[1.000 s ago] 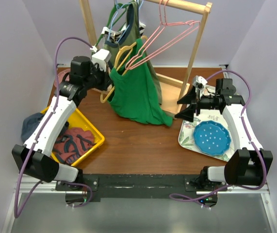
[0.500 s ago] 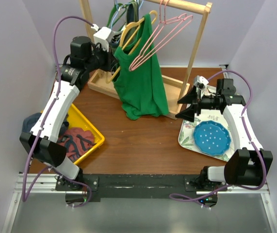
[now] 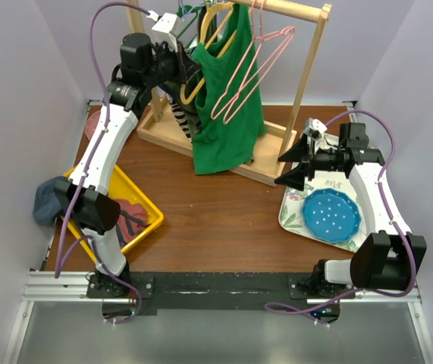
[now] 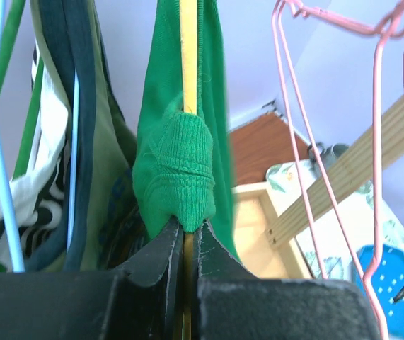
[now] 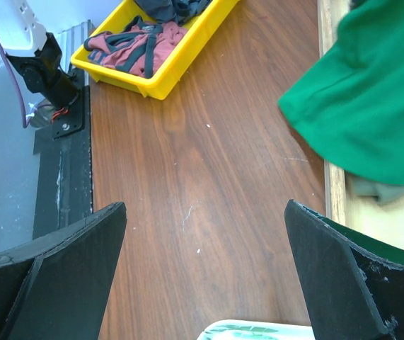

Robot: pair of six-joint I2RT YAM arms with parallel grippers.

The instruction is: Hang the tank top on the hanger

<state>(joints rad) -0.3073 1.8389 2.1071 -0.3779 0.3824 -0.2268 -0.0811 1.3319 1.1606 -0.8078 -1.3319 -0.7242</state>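
Note:
The bright green tank top (image 3: 227, 106) hangs on the yellow hanger (image 3: 191, 85), raised to the wooden rack's top rail. My left gripper (image 3: 186, 68) is shut on the hanger's yellow wire and the top's strap. In the left wrist view the jaws (image 4: 186, 230) pinch the hanger (image 4: 188, 57) with the ribbed green strap (image 4: 177, 170) bunched just above them. I cannot tell whether the hook is over the rail. My right gripper (image 3: 290, 164) is open and empty well above the table, right of the rack base. In the right wrist view it (image 5: 205, 207) sees the top's hem (image 5: 371, 99).
The wooden rack (image 3: 309, 68) stands on a wooden base (image 3: 163, 135) at the back. Pink hangers (image 3: 255, 64) hang right of the tank top. An olive top and other clothes (image 4: 81, 142) hang left of it. A yellow bin (image 3: 146, 206) with clothes is at left. A tray (image 3: 292, 216) with a blue plate (image 3: 331, 214) is at right.
My left arm has lifted the hanger and tank top up and back, from well above the table to the rack's top rail. The right arm has not moved.

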